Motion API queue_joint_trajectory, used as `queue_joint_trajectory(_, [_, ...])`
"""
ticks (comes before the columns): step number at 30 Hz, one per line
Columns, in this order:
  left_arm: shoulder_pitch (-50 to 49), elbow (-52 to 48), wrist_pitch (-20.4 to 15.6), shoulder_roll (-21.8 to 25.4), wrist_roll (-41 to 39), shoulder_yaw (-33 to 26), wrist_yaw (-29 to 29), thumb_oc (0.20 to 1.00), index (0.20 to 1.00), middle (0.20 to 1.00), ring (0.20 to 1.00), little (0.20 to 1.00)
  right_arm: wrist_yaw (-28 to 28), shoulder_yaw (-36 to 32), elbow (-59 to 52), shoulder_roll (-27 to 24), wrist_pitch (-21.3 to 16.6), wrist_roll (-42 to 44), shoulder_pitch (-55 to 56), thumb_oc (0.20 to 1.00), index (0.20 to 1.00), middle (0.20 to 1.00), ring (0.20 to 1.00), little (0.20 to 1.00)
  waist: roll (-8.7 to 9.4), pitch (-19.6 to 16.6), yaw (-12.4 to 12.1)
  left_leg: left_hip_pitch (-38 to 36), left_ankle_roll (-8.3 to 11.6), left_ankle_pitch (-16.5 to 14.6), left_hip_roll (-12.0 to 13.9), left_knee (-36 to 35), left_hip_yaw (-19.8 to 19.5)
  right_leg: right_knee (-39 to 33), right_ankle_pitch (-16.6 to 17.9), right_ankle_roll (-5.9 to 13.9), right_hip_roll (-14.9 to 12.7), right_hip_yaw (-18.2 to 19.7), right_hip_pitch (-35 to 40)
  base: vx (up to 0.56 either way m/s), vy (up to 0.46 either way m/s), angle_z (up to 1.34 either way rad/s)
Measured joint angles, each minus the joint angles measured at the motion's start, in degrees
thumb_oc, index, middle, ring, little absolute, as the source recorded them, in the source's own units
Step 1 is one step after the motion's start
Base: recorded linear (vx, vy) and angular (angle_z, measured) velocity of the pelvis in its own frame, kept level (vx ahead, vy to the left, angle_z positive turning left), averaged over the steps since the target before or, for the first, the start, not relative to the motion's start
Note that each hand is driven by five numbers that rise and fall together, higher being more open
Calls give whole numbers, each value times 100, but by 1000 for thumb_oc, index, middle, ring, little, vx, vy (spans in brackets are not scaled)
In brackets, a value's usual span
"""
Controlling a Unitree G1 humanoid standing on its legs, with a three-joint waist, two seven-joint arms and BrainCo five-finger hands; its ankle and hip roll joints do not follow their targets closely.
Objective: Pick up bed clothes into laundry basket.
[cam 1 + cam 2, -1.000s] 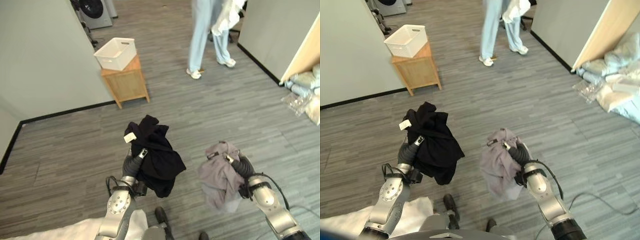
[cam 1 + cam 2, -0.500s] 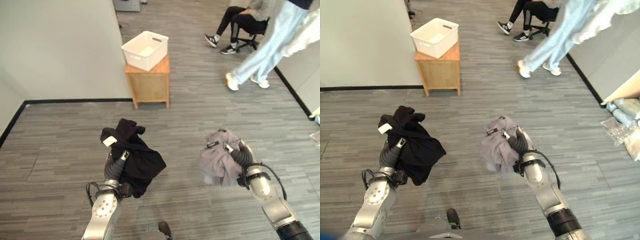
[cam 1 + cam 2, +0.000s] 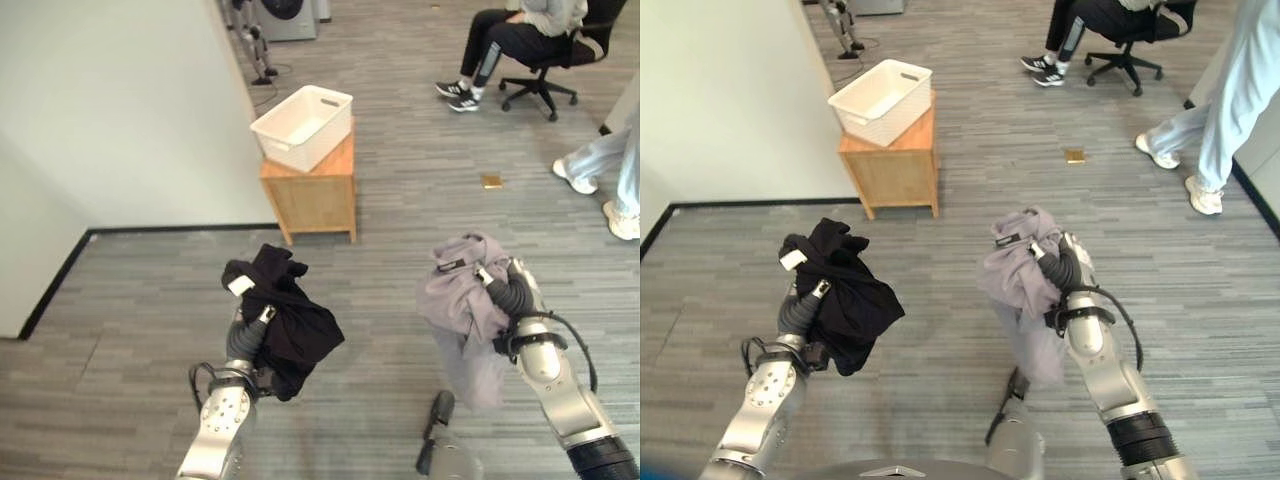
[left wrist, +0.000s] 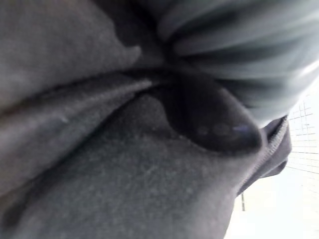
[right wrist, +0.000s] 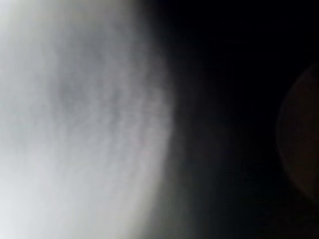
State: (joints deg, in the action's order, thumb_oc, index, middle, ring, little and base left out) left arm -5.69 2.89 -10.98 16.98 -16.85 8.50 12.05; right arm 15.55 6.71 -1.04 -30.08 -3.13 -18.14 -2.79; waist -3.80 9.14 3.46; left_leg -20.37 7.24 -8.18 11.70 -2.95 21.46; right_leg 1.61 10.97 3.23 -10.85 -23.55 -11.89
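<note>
Nearer now, white laundry basket on cabinet seems empty.

No text, number or sign can be read anywhere. The black garment carries a small white tag at its ten o'clock edge, but whether it bears any print cannot be told. The grey garment has a dark label near its twelve o'clock edge, and any lettering on it is too small to make out.
</note>
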Motion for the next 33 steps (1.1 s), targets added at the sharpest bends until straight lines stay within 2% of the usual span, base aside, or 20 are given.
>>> queue_joint_trajectory(2, [156,-25,-3,-172,33,68,-2,200,200,200,200,200,-55,2,4,-114,9,1,24,200,200,200,200,200,46,36,115,-7,388,575,173,296,-56,74,-265,-25,104,-134,313,451,-429,35])
queue_joint_trajectory(3, [195,-46,-22,-165,27,64,-22,200,200,200,200,200,-156,9,-49,-68,-24,2,62,200,200,200,200,200,187,82,84,118,525,934,370,1214,-216,18,-417,-21,171,-189,708,423,-474,3])
queue_joint_trajectory(4, [196,-47,-40,-166,23,56,-14,200,200,200,200,200,-188,-5,-105,-83,-37,2,67,200,200,200,200,200,214,84,59,390,556,928,535,2053,-218,-184,-449,-49,234,-173,944,368,-427,-23])
queue_joint_trajectory(6, [174,-28,-47,-177,7,-15,-7,200,200,200,200,200,-214,49,-80,-108,-84,1,8,200,200,200,200,200,230,81,-4,814,574,1904,627,3029,-713,-145,-712,-276,388,-90,1157,306,-281,-46])
queue_joint_trajectory(7, [169,-66,-75,-127,0,-65,9,200,200,200,200,200,-231,42,-106,-135,-96,2,-41,200,200,200,200,200,474,190,-173,1708,820,2165,755,4592,-849,-316,-695,-221,261,26,1447,376,-202,-49])
queue_joint_trajectory(8, [221,-35,-66,-102,-21,-39,-12,200,200,200,200,200,-226,33,-92,-190,-79,5,-48,200,200,200,200,200,614,244,-168,2246,709,1739,806,5154,-641,-399,-966,-430,209,97,1593,507,-194,-61])
queue_joint_trajectory(9, [183,-46,-73,-72,-54,-34,0,200,200,200,200,200,-239,63,-51,-208,-65,7,-222,200,200,200,200,200,766,337,-398,3320,285,1202,1006,4897,254,-742,-1093,-363,155,176,2139,624,102,-26])
queue_joint_trajectory(11, [-18,-35,-88,-54,-94,-47,-34,200,200,200,200,200,-249,122,-47,-139,-69,10,-238,200,200,200,200,200,725,314,-571,3795,135,1287,799,3276,661,-778,-1392,-66,92,176,2446,699,221,-38])
queue_joint_trajectory(13, [-390,60,-110,-49,-93,-39,-138,200,200,200,200,200,-363,507,28,-289,-104,1,-167,200,200,200,200,200,526,242,-604,3303,133,1290,182,22,750,-780,-1711,377,65,131,3006,457,170,-30])
queue_joint_trajectory(14, [-503,102,-73,-52,-93,-3,-144,200,200,200,200,200,-428,561,29,-316,-165,0,74,200,200,200,200,200,405,76,-682,3310,104,1134,22,-237,541,-779,-1894,572,66,97,3232,298,53,-31])
queue_joint_trajectory(15, [-547,161,-52,6,-95,-66,-142,200,200,200,200,200,-462,677,141,-165,-172,1,243,200,200,200,200,200,448,-70,-829,3357,-432,1448,-185,65,316,-772,-2142,855,-80,221,3497,425,43,-9])
queue_joint_trajectory(16, [-508,153,-46,50,-104,-126,-114,200,200,200,200,200,-492,790,168,-121,-177,-2,295,200,200,200,200,200,655,-81,-831,3463,-433,1449,-355,298,386,-746,-2231,773,-236,228,3485,404,61,5])
queue_joint_trajectory(18, [-431,115,-39,77,-108,-225,-116,200,200,200,200,200,-514,773,240,-57,-193,0,243,200,200,200,200,200,715,22,-891,3534,-442,1457,-500,584,207,-749,-2184,576,-1,170,3362,255,58,17])
queue_joint_trajectory(19, [-455,103,-36,70,-114,-250,-114,200,200,200,200,200,-516,779,233,-61,-186,0,243,200,200,200,200,200,717,26,-917,3506,-571,1554,-530,718,229,-744,-2090,475,22,55,3389,334,34,-1])
queue_joint_trajectory(20, [-516,-34,-36,178,-243,-263,-126,200,200,200,200,200,-497,740,179,-42,-197,0,149,200,200,200,200,200,771,30,-1003,3306,-964,1660,-720,730,385,-709,-1909,471,-173,2,3552,427,56,-3])
queue_joint_trajectory(27, [-550,-404,-39,280,-335,-537,-209,200,200,200,200,200,-463,716,139,-47,-166,-5,-561,200,200,200,200,200,1079,215,-1326,3126,-926,803,-557,1480,600,-687,-664,571,-209,-153,3752,375,152,-16])
queue_joint_trajectory(28, [-520,-396,-19,306,-343,-546,-239,200,200,200,200,200,-452,705,139,-47,-123,-10,-738,200,200,200,200,200,1244,261,-1332,3117,-901,680,-552,1512,563,-452,-506,588,-203,-184,3667,278,246,25])
queue_joint_trajectory(31, [-438,-292,98,341,-343,-374,-272,200,200,200,200,200,-439,482,94,-32,-65,-174,-668,200,200,200,200,200,1251,300,-1188,2802,-1042,647,-668,1200,315,1444,-315,705,-525,-202,3033,185,224,53])
queue_joint_trajectory(32, [-447,-291,127,357,-343,-300,-266,200,200,200,200,200,-434,473,34,-42,-65,-194,-625,200,200,200,200,200,1159,366,-1149,2318,-1140,640,-810,717,71,2910,-33,958,-778,331,2430,155,126,67])
queue_joint_trajectory(33, [-393,-291,130,422,-345,-303,-234,200,200,200,200,200,-425,463,-56,-39,-66,-197,-598,200,200,200,200,200,1169,383,-1079,2161,-1094,718,-832,574,53,3479,-278,988,-781,491,2182,173,42,71])
